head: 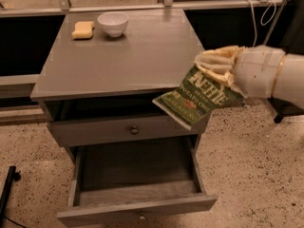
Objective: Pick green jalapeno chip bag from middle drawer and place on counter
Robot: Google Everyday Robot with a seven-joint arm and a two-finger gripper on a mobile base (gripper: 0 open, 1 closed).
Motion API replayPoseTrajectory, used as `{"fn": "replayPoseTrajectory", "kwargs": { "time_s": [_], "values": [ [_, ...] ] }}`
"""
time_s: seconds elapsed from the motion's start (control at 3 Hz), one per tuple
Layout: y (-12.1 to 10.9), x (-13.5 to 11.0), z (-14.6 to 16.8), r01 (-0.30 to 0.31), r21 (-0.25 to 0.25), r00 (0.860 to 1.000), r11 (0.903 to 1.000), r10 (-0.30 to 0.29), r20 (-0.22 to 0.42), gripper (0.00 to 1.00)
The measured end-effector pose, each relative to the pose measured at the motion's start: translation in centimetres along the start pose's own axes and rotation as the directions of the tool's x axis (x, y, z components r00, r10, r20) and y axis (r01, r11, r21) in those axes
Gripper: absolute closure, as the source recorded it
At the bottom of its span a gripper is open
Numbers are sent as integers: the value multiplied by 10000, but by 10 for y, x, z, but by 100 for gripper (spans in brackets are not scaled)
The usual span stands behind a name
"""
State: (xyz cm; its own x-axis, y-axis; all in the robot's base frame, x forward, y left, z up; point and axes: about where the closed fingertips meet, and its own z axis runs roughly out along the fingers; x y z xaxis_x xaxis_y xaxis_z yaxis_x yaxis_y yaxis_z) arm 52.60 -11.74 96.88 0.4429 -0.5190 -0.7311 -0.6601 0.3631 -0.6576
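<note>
My gripper point(209, 68) is at the front right corner of the counter point(128, 56), its pale fingers point(216, 61) pinched on the top edge of the green jalapeno chip bag point(197, 99). The white arm point(266, 72) reaches in from the right edge of my view, roughly level, wrist pointing left. The bag hangs from the fingers in the air, tilted down to the left, its lower end in front of the cabinet's corner and above the right side of the middle drawer point(137, 213). That drawer is pulled out, its wood-grain floor showing. The upper drawer point(95, 132), with its round knob, sits closed. At the counter's back left stand a white bowl point(113, 23) and, just beside it, a yellow sponge point(82, 30); I cannot tell what the bowl holds.
</note>
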Motion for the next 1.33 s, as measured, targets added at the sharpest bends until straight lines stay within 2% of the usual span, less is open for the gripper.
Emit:
{"fn": "replayPoseTrajectory", "kwargs": {
  "time_s": [0.33, 0.67, 1.0, 1.33],
  "values": [
    [-61, -21, 10, 263, -77, 9955, 9996, -269, -905, 100],
    [-112, -32, 26, 215, -11, 9890, 9998, -215, -1460, 100],
    [-141, -59, 65, 375, -310, 9894, 9988, -415, -1391, 100],
    [-144, -88, 127, 551, -963, 9942, 9938, -636, -868, 100]
  ]
}}
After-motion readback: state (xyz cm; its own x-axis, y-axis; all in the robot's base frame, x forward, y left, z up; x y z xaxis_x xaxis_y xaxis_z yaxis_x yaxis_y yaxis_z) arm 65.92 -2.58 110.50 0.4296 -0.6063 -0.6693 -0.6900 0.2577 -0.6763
